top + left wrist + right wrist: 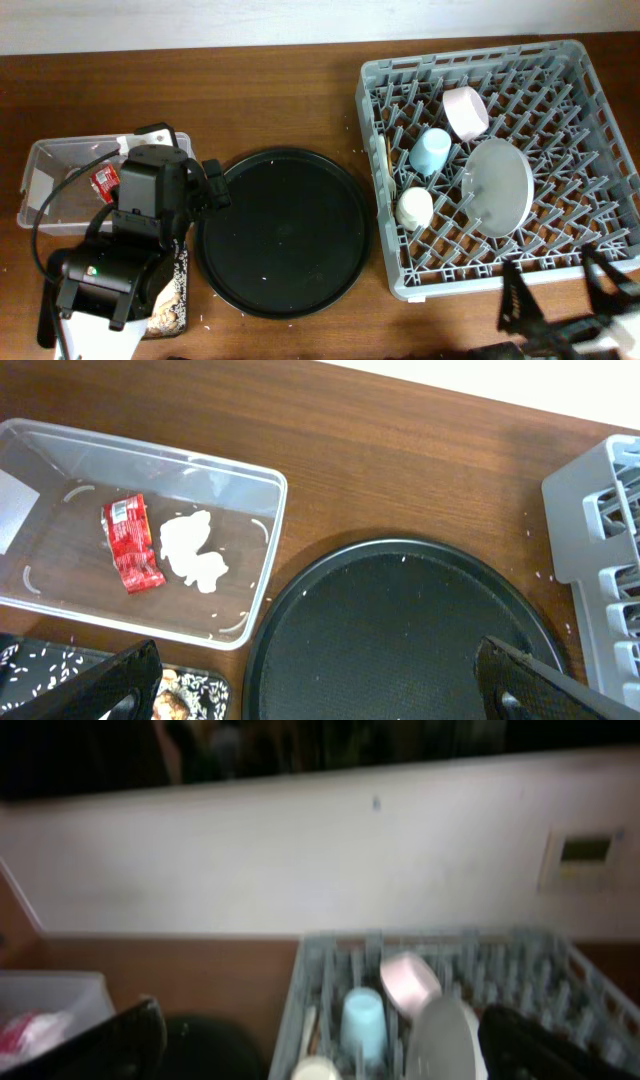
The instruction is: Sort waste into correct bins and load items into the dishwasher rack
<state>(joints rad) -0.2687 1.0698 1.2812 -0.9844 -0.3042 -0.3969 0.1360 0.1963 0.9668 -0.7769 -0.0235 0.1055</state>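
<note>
Overhead view, bottom edge first: right gripper sits at lower right, fingers spread wide with nothing between them, just below the near wall of the dishwasher rack. Left gripper is at lower left. The left wrist view shows its two fingertips at the bottom corners of the frame, far apart, holding nothing, looking down on tub and round tray. Under the left arm at lower left lies the shallow black tray, mostly hidden by the arm, with brownish food scraps in it. Just above it in frame is the clear tub, mid left; cannot tell if the two bins touch. Inside the tub are the red snack wrapper and the white tissue, side by side with a small gap between them, tissue on the right. The round black tray is centre frame, between bins and rack, with a few pale specks on it. The rack fills the right half. In its left part the cream cup is lowest, the light blue cup above it, and the pinkish bowl higher again, tipped on edge among the pegs. The grey plate stands on edge right of the cups. Fork and chopstick cannot be made out for sure. The right wrist view is blurred: same cups, bowl and plate in the rack, pale wall beyond. The wooden table is under everything.
</note>
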